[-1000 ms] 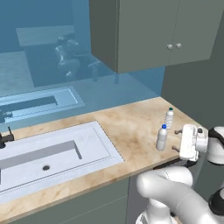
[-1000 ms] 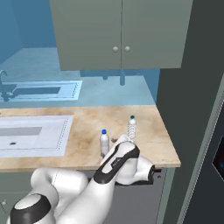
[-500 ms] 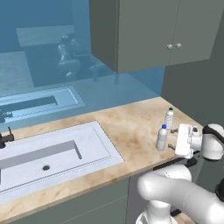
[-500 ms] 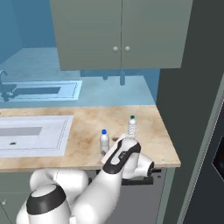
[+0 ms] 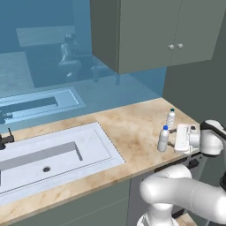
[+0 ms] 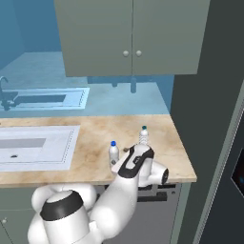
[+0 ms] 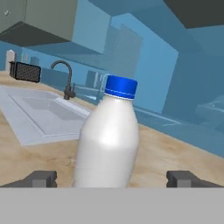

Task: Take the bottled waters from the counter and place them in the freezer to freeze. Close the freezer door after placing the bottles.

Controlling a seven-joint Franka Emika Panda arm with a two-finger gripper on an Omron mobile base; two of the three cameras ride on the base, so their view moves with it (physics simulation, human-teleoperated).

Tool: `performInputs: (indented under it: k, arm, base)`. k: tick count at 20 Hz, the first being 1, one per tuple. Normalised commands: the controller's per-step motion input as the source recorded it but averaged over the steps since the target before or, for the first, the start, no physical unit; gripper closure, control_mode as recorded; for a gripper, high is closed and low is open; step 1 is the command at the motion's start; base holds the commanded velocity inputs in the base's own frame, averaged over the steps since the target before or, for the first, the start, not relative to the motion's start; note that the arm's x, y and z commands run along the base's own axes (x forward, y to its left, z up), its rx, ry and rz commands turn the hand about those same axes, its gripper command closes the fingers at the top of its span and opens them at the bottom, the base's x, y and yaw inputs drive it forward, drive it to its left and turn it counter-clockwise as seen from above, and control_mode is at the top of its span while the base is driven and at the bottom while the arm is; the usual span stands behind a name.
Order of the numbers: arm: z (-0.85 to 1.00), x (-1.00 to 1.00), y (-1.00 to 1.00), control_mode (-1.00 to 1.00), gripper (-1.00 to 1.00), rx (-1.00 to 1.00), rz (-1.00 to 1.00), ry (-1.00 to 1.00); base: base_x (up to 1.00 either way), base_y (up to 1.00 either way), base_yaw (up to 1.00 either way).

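Note:
Two bottled waters stand on the beige counter (image 5: 132, 126) near its right end. The nearer bottle (image 5: 163, 139) (image 6: 113, 153) is whitish with a blue cap. The other bottle (image 5: 171, 118) (image 6: 143, 136) stands behind it, closer to the wall. My gripper (image 5: 173, 138) (image 6: 122, 161) is level with the nearer bottle, just to its right, and open. In the hand view that bottle (image 7: 109, 140) stands upright between the two fingertips (image 7: 41, 178), with gaps on both sides. The dark slate freezer (image 6: 207, 105) rises right of the counter.
A white inset sink (image 5: 53, 150) (image 6: 28, 143) with a dark tap (image 7: 65, 78) takes up the counter's left part. Grey-green wall cabinets (image 5: 150, 31) (image 6: 128, 33) hang above the bottles. The counter's front edge (image 6: 143, 178) runs just under my hand.
My hand has risen a little and edged left toward the nearer bottle. Both bottles stay where they were, and the jaws have stayed wide.

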Motion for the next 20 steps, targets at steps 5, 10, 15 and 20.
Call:
performInputs:
  k: [5,10,15,20]
  arm:
    - [-0.17,0.0,0.11,-1.0,-1.0,0.02,0.0,0.02]
    - [-0.12,0.0,0.14,-1.0,-1.0,0.0,0.01,0.0]
    - [-0.02,0.0,0.08,-1.0,-1.0,0.0,0.01,0.0]
    - [0.0,0.08,0.1,-1.0,-1.0,0.0,0.0,0.01]
  base:
    - [0.0,0.0,0.0]
    - [0.0,0.0,0.0]
    - [0.0,0.0,0.0]
    - [0.0,0.0,0.0]
